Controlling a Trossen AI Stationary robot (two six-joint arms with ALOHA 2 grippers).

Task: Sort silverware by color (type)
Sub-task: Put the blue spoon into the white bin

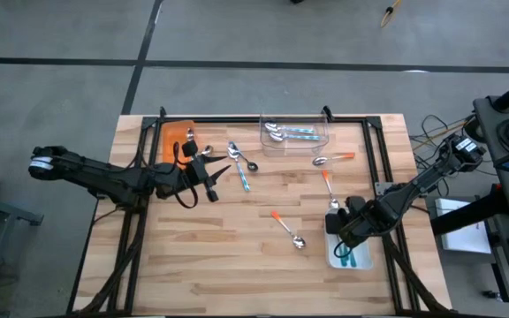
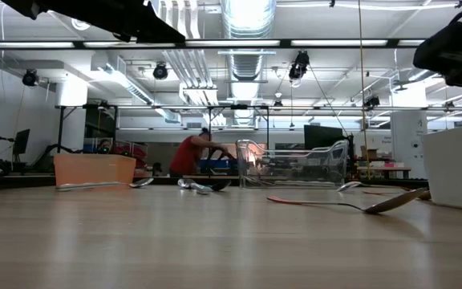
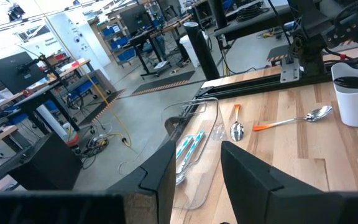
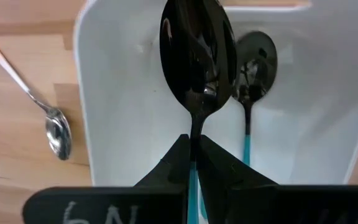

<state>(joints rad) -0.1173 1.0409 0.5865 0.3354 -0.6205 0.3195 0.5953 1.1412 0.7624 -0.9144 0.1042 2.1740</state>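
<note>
My right gripper (image 4: 194, 142) is shut on a teal-handled spoon (image 4: 197, 56) and stands over the white tray (image 1: 360, 258) at the table's right near side. A second teal-handled spoon (image 4: 252, 68) lies inside that tray. My left gripper (image 3: 194, 171) hovers open and empty near the orange tray (image 1: 175, 139) at the far left. Two spoons (image 1: 241, 168) lie just right of it. The clear tray (image 1: 294, 132) at the far edge holds teal-handled spoons. Three orange-handled spoons (image 1: 287, 230) (image 1: 328, 187) (image 1: 334, 159) lie on the wood. My right gripper pinches the spoon's thin teal handle (image 4: 193, 177) between its two fingers, a little behind the bowl. The fingers point steeply down and cross the handle. The bowl sticks out past the fingertips over the tray's inside; whether it touches the tray floor I cannot tell.
Black rails (image 1: 374, 150) frame the tabletop's far, left and right sides. The near left part of the wooden table (image 1: 237, 265) is bare. In the low view a person in red (image 2: 191, 156) shows in the room beyond the table.
</note>
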